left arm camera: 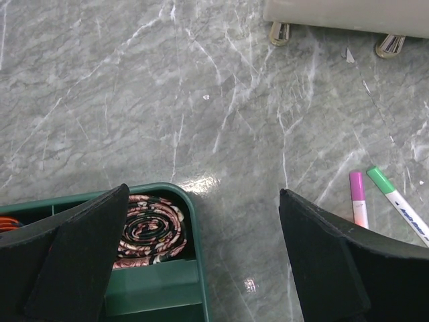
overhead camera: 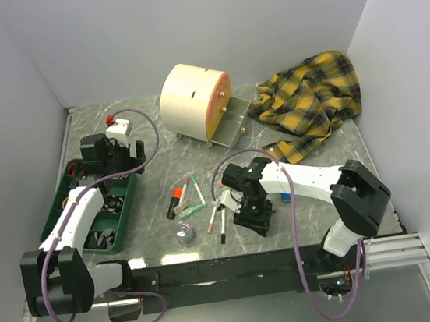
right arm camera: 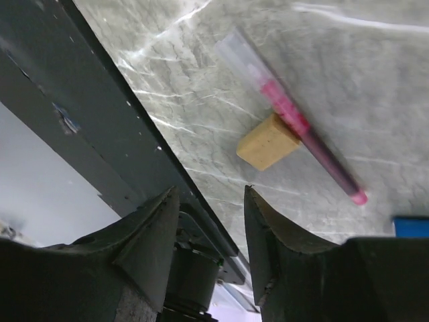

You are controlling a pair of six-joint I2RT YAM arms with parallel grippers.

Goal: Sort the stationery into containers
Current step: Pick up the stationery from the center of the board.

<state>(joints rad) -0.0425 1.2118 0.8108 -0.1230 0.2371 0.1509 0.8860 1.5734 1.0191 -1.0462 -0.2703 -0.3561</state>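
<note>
A: Left gripper (left arm camera: pixel 201 196) spread wide, empty, above the green tray (left arm camera: pixel 199 255).
B: Right gripper (right arm camera: pixel 211 201) half-parted, apparently holding nothing; tan block (right arm camera: pixel 268 142) touching pink pen (right arm camera: pixel 295 121) just beyond, on the table (right arm camera: pixel 201 100).

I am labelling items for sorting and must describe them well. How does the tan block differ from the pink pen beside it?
Shape: the tan block is short and chunky, the pink pen long and thin. Colour: the tan block is one plain tan, while the pink pen runs from a clear cap through pink to a dark stretch with a pink tip. Both lie flat on the marble table, side by side and apparently touching.
</note>
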